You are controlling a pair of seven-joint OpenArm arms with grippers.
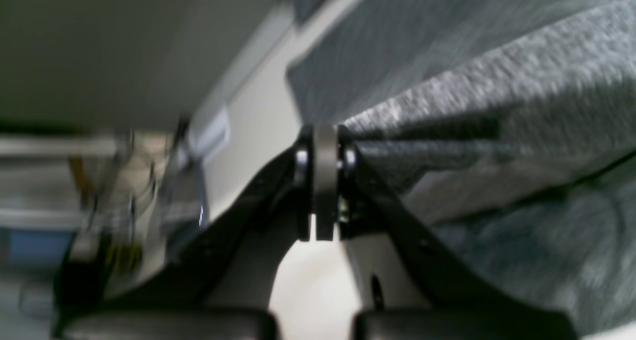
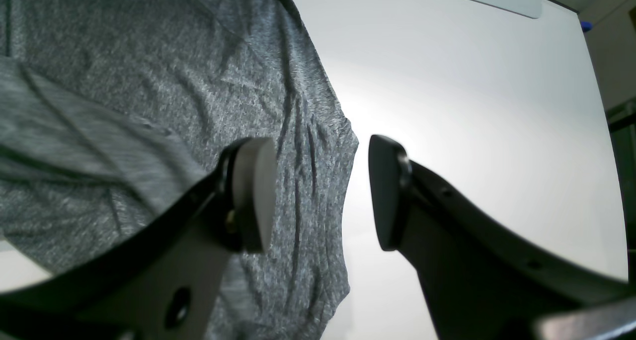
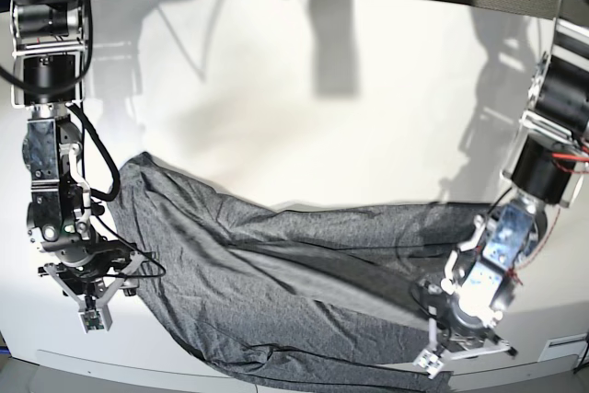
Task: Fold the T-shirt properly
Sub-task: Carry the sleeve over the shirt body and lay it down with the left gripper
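Two hands work the T-shirt (image 3: 304, 292), which sprawls rumpled along the table's (image 3: 304, 117) near edge: my left hand (image 1: 325, 181) is clamped on a fold near the near right corner, I judge to carry it over. My right hand (image 2: 320, 193) hangs spread and empty over the shirt's edge by the table's left side; nothing blocks either.

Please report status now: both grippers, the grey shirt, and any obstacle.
Left gripper shut on the heather-grey knit T-shirt, cloth pulled taut. Right gripper open, empty, at the shirt's edge. Shirt spread, not folded, on white table. No obstacle seen.
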